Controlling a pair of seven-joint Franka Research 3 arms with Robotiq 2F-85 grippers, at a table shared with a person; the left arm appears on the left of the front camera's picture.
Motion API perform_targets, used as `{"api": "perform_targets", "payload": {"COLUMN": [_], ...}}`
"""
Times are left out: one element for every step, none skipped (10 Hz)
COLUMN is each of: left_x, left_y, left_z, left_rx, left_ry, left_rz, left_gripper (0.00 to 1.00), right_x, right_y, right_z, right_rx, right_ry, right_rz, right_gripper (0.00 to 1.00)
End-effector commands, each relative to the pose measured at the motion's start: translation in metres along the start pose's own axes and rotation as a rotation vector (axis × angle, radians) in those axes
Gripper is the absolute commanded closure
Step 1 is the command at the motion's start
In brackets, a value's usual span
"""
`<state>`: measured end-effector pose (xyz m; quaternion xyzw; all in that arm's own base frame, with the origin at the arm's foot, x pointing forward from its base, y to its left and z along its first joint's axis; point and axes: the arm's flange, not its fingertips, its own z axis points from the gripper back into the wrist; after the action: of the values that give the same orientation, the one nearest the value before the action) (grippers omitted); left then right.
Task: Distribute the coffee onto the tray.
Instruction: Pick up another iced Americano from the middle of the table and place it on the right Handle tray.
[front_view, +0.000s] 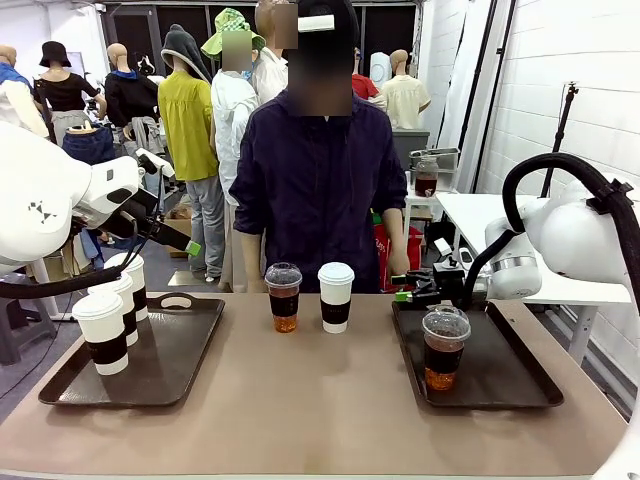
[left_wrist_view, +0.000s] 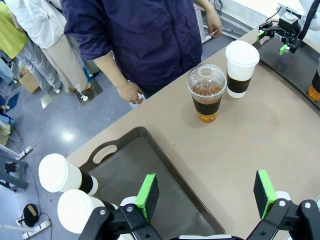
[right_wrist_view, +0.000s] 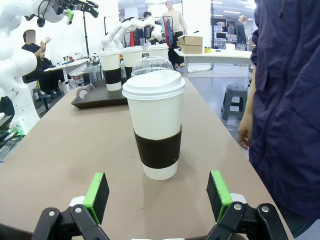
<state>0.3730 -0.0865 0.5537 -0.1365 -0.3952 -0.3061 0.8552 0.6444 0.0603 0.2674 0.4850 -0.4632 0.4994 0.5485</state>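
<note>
Two drinks stand mid-table in front of the person: a clear dome-lidded cup (front_view: 283, 297) of brown drink and a white paper cup (front_view: 335, 297) with a dark sleeve. My right gripper (front_view: 405, 293) hovers open at the right tray's (front_view: 520, 385) far left corner, facing the white cup (right_wrist_view: 156, 130), which stands a short way beyond its fingertips (right_wrist_view: 97, 196). Another dome-lidded cup (front_view: 444, 348) sits on that tray. My left gripper (front_view: 190, 247) hangs open high over the left tray (front_view: 170, 360), which holds three white paper cups (front_view: 103, 333). Below its green pads (left_wrist_view: 147, 196) lie the tray (left_wrist_view: 125, 165) and cups (left_wrist_view: 55, 172).
The person stands at the far edge behind the two middle cups, one hand (left_wrist_view: 131, 92) near the table edge. Bare tabletop (front_view: 320, 400) stretches between the trays. A white side table (front_view: 480, 210) stands behind the right arm.
</note>
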Motion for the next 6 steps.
{"api": "perform_targets", "payload": {"left_x": [-0.0009,-0.0009,-0.0009,-0.0009,-0.0009,-0.0009], "left_y": [0.0011,0.0011,0.0011,0.0011,0.0011,0.0011], "left_z": [0.0006,0.0006,0.0006,0.0006,0.0006,0.0006], "left_rx": [-0.004,-0.004,-0.004,-0.004,-0.004,-0.004], "left_ry": [-0.002,-0.002,-0.002,-0.002,-0.002,-0.002], "left_rz": [0.004,0.004,0.004,0.004,0.004,0.004], "left_gripper": [0.0,0.0,0.0,0.0,0.0,0.0], "right_x": [-0.0001,-0.0001,-0.0001,-0.0001,-0.0001,-0.0001], "right_y": [0.0002,0.0002,0.0002,0.0002,0.0002,0.0002], "right_z": [-0.0005,-0.0005,-0.0005,-0.0005,-0.0005,-0.0005], "right_rx": [0.001,0.001,0.001,0.001,0.001,0.001], "right_ry": [-0.001,-0.001,-0.001,-0.001,-0.001,-0.001], "right_rz": [0.0,0.0,0.0,0.0,0.0,0.0], "right_gripper": [0.0,0.0,0.0,0.0,0.0,0.0]}}
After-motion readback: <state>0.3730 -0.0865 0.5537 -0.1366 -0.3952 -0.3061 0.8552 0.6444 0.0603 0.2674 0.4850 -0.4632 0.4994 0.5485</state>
